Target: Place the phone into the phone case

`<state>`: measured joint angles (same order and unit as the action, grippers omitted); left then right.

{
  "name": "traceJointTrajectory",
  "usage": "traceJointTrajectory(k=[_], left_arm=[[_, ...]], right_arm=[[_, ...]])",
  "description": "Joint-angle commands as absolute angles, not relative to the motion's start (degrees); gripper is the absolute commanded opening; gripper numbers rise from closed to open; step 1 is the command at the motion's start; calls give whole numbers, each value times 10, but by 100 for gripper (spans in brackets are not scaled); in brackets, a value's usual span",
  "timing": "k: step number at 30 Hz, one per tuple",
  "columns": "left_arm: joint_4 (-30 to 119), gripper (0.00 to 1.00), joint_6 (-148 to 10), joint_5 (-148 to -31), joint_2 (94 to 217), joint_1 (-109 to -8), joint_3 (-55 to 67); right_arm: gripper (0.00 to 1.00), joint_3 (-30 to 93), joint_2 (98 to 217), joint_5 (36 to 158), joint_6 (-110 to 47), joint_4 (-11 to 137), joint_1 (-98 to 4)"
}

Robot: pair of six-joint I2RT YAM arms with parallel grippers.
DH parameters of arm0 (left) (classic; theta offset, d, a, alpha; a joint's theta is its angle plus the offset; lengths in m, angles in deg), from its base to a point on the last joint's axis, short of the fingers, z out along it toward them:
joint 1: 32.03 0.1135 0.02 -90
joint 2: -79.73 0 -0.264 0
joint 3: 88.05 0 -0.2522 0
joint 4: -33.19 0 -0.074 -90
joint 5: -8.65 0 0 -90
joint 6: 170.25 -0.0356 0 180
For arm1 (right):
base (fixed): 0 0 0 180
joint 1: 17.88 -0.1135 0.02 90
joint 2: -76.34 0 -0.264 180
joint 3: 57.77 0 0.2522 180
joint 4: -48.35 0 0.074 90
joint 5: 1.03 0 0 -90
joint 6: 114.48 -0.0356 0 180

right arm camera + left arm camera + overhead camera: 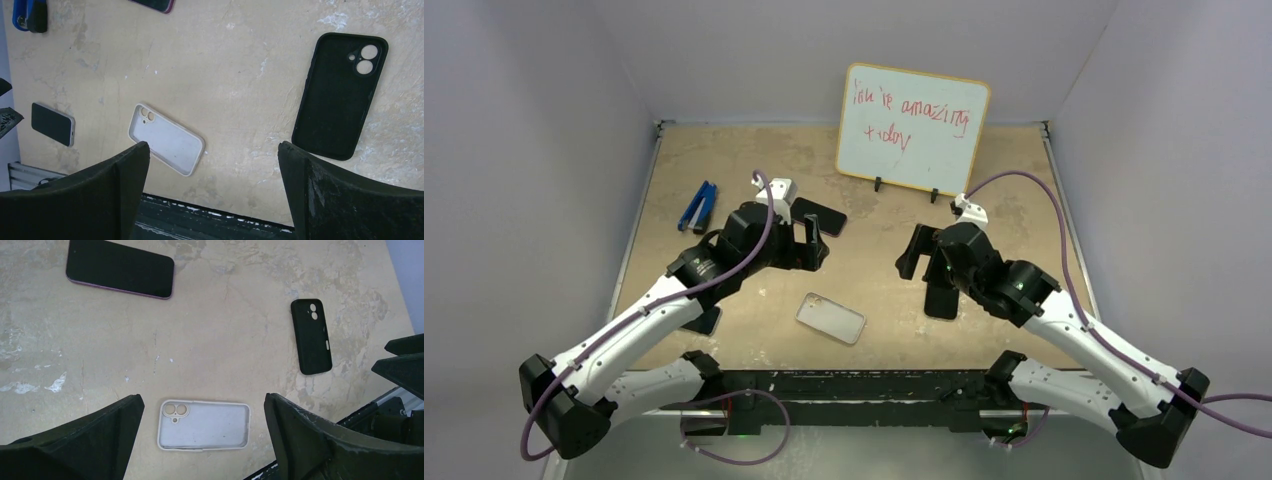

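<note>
Hovering over the desk (874, 270) with left arm (654, 310) and right arm (1064, 320), both sets of jaws gaping wide, gripping nothing. Finding the dark phone (120, 268) lying flat on the far side of the left jaws, long axis roughly left to right, nearer that arm. Spotting the pale case (204, 425) near centre.

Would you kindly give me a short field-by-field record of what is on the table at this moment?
dark phone: lies flat, far side, untouched
second phone: near edge, beside the left arm
white case: empty, near the middle
black case: empty, right side
left gripper: open, holding nothing, above the white case
right gripper: open, holding nothing
other items: blue stapler, whiteboard
task status: no phone in a case yet
</note>
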<state>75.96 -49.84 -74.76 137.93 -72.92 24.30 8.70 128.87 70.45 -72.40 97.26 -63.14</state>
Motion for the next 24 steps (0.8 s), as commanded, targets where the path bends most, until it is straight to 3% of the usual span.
traceJointTrajectory(k=[1,15,19,24], left_arm=[[730,96,-499,-758,1362,-728,250],[739,96,-516,-702,1350,-727,254],[733,96,-559,-638,1401,-713,244],[670,95,-595,-698,1469,-650,226]], right_arm=[[99,100,1282,693,-712,961,-631],[99,108,1285,701,-716,968,-631],[99,108,1280,704,-713,963,-631],[99,89,1263,728,-679,922,-631]])
